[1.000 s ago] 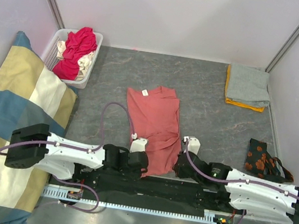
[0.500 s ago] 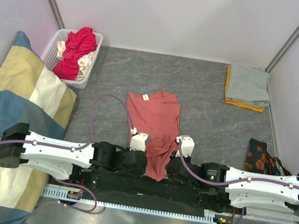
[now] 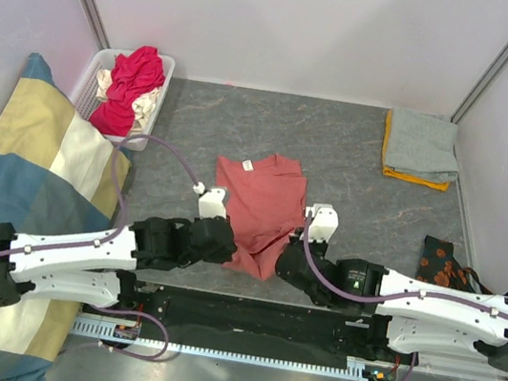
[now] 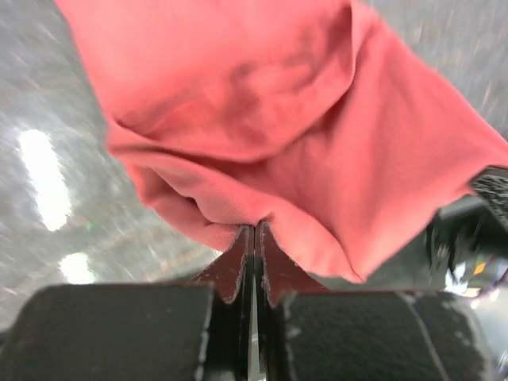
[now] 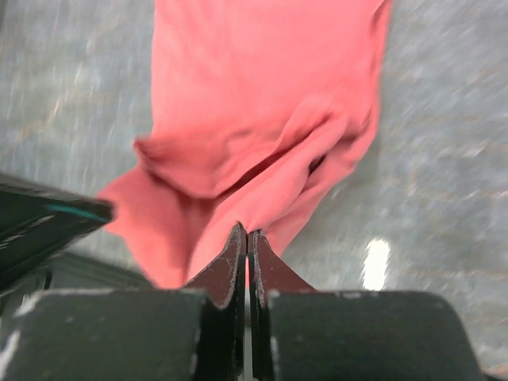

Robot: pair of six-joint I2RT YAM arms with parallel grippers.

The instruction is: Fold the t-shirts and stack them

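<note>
**Mid-fold of the salmon-pink t-shirt** [image 3: 263, 197]. It lies at the centre of the table [image 3: 358, 207], its collar end and white label [image 3: 248, 163] flat and its near hem raised and bunched. The left gripper [image 4: 254, 236] and right gripper [image 5: 246, 238] each have their fingers pressed together on a pinch of hem cloth, one at either near corner. Apparently done: a grey shirt [image 3: 423, 145] folded on top of an orange shirt [image 3: 413, 178] in the far right corner. Judged left to do: complete this fold and add the shirt to that stack, then fold the magenta-red shirt [image 3: 136, 80] and cream shirt [image 3: 105, 82], which are heaped in the white basket [image 3: 159, 103].
</note>
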